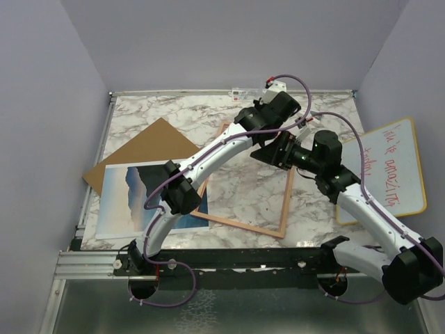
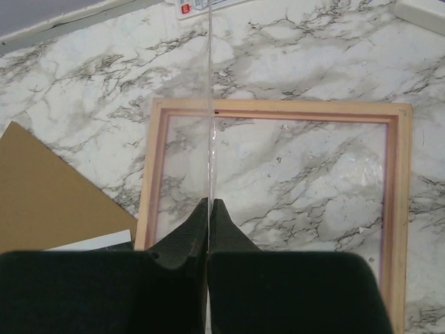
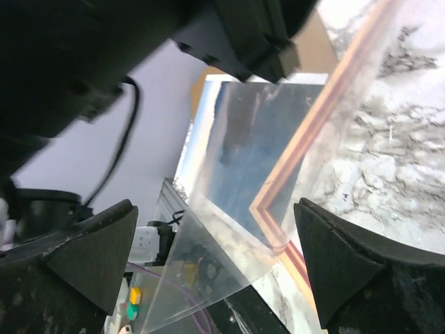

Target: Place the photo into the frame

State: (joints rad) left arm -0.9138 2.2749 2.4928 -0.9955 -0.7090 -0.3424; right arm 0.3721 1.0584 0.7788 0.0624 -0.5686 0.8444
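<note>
Over the far middle of the marble table (image 1: 174, 111), both arms come together above the frame (image 1: 240, 226). It lies flat with its pale wood side up and a thin pink line along its inner edge, and the marble shows through its opening. The left gripper (image 2: 208, 209) has its two dark fingers pressed tight together on a clear pane (image 2: 209, 104). From its own camera the pane stands on edge as a thin bright line running straight away from the fingertips, up over the frame's far rail. The right gripper (image 3: 215, 209) faces it from the other side with its jaws spread as wide as they go. The pane hangs slanted in the gap between them, one corner pointing down, and I can't tell whether either finger touches it. Nothing is gripped on that side. The photo (image 1: 128, 202) lies face up on the left part of the table, its blue sea and pale sky plain to see. Its upper edge rests on the brown backing board (image 1: 149, 142), which sits askew towards the far left. Its right edge runs under the frame's near left corner. The left arm crosses over that spot. Well off to the right, a wood-edged whiteboard (image 1: 396, 174) with red writing lies tilted at the table's edge.
</note>
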